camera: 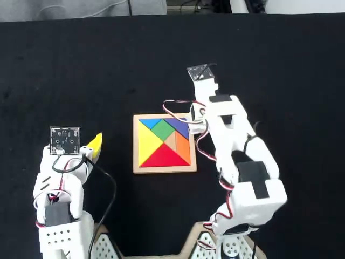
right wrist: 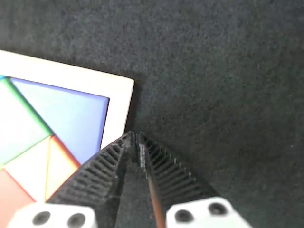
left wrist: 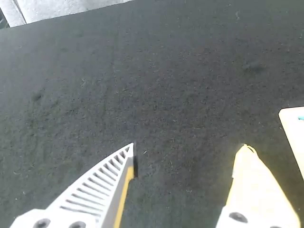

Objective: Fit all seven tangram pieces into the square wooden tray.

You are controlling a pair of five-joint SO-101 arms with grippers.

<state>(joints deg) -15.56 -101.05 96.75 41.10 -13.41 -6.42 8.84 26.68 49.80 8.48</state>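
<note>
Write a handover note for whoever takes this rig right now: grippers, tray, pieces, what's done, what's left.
Left gripper: open, nothing in it, above the black cloth left of the tray.
Right gripper: shut, holding nothing, just outside the tray's right rim near its far corner.
Pieces: seven coloured ones lie flat in the tray and fill the square.
Done: the fitting looks complete.
Left: probably only a check that all sit flush, then back the arms off.

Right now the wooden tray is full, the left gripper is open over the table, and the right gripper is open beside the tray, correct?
No: the right gripper is shut beside the wooden tray, as the right wrist view shows. The tray is full, and the left gripper is open over the table.
</note>
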